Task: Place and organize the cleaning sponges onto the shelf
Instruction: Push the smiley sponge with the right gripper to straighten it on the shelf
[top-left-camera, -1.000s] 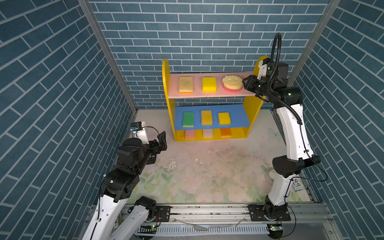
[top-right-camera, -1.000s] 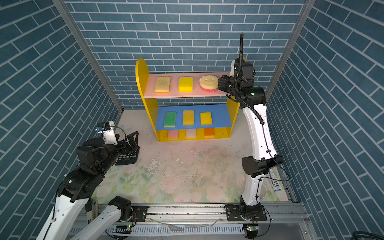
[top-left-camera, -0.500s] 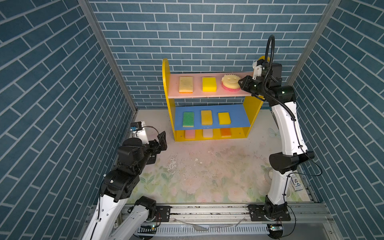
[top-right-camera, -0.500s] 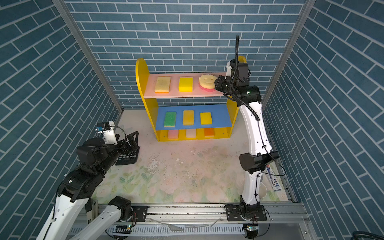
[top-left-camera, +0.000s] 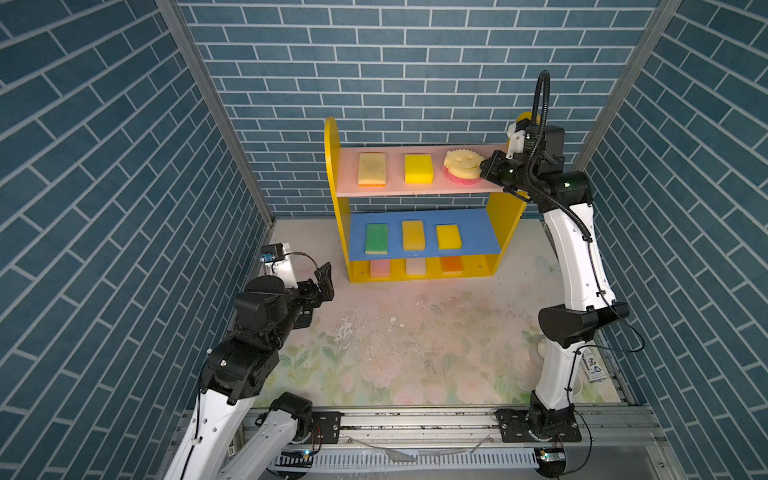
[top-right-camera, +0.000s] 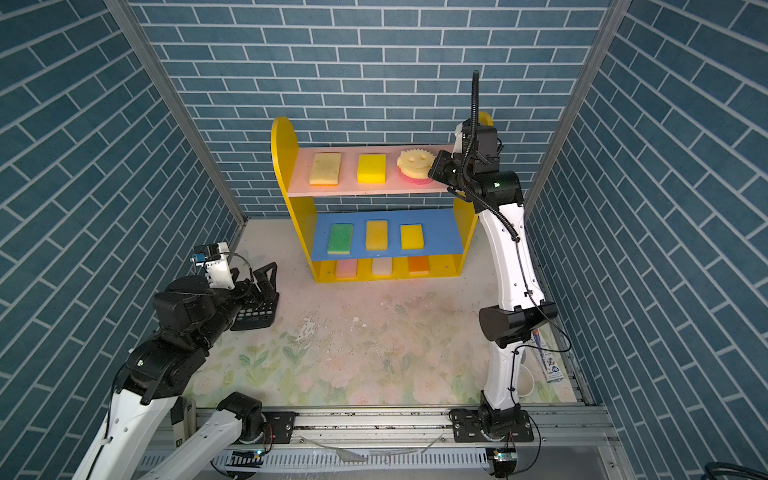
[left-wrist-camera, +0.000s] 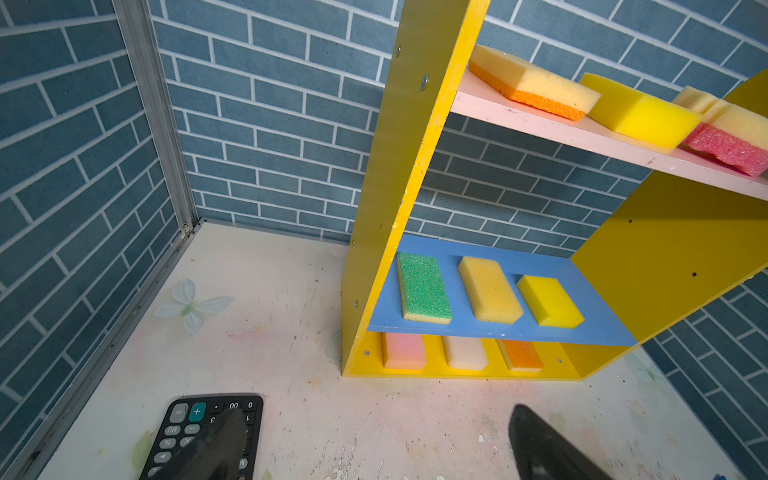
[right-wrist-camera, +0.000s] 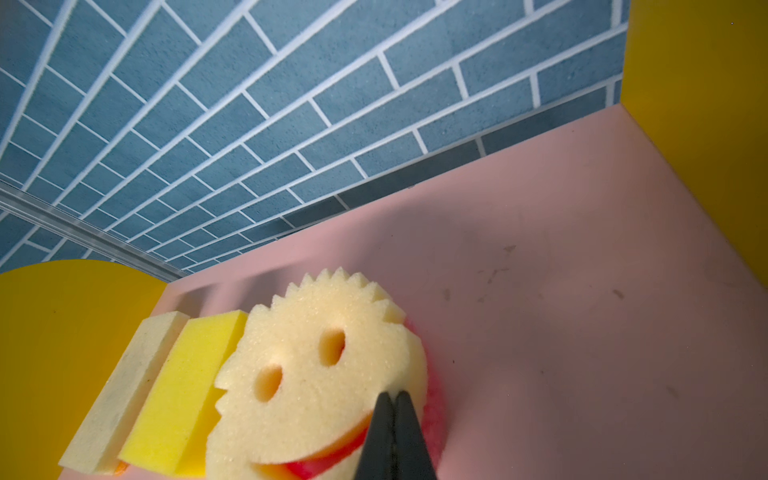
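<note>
The small wooden shelf (top-left-camera: 505, 216) with yellow side panels holds nine foam cleaning sponges, three per level. On its pink top board (top-left-camera: 415, 189) lie a tan rectangular sponge (top-left-camera: 371, 168), a yellow rectangular sponge (top-left-camera: 418, 168) and, nearest the shelf's right panel, the round scalloped smiley-face sponge (right-wrist-camera: 316, 374). The right gripper (right-wrist-camera: 394, 401) has its jaws pressed together with nothing between them, tips touching the smiley's rim. The blue middle board (top-left-camera: 478, 241) carries a green pad (top-left-camera: 376, 238), a tan pad (top-left-camera: 412, 235) and a yellow pad (top-left-camera: 448, 237). The yellow base (top-left-camera: 424, 277) holds a pink block (top-left-camera: 380, 268), a whitish block (top-left-camera: 415, 267) and an orange block (top-left-camera: 451, 264). Left of the shelf, the left gripper (left-wrist-camera: 374, 419) hangs spread wide over a black calculator (left-wrist-camera: 183, 424).
</note>
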